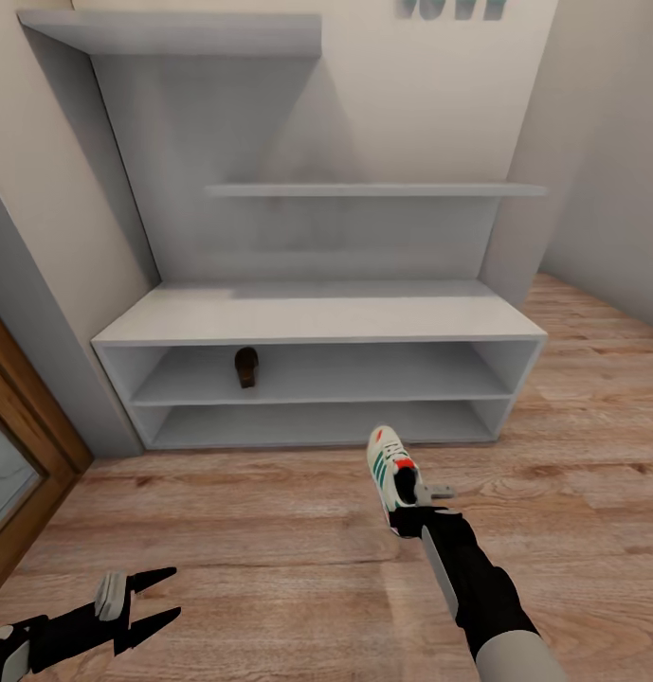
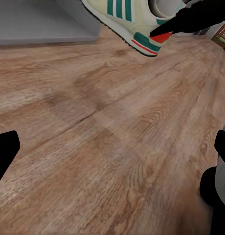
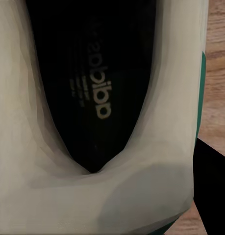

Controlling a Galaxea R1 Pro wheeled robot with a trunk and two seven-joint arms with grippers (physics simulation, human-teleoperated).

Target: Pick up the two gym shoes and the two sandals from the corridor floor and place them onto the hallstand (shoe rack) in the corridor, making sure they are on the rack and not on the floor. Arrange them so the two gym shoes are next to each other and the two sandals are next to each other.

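One cream gym shoe with green stripes and a red-and-green heel hangs above the corridor floor, just in front of the hallstand. My right gripper is shut on its heel collar. The right wrist view looks into the shoe's dark insole, with one black finger outside the collar. In the left wrist view the same shoe shows above the planks. A dark-brown sandal stands on the hallstand's upper low shelf, towards its left. My left gripper hovers open and empty low at the left.
A wooden door frame borders the left side next to a grey wall panel. The hallstand has a long bench top, two low shelves and wall shelves above. A wall closes the corner at the right.
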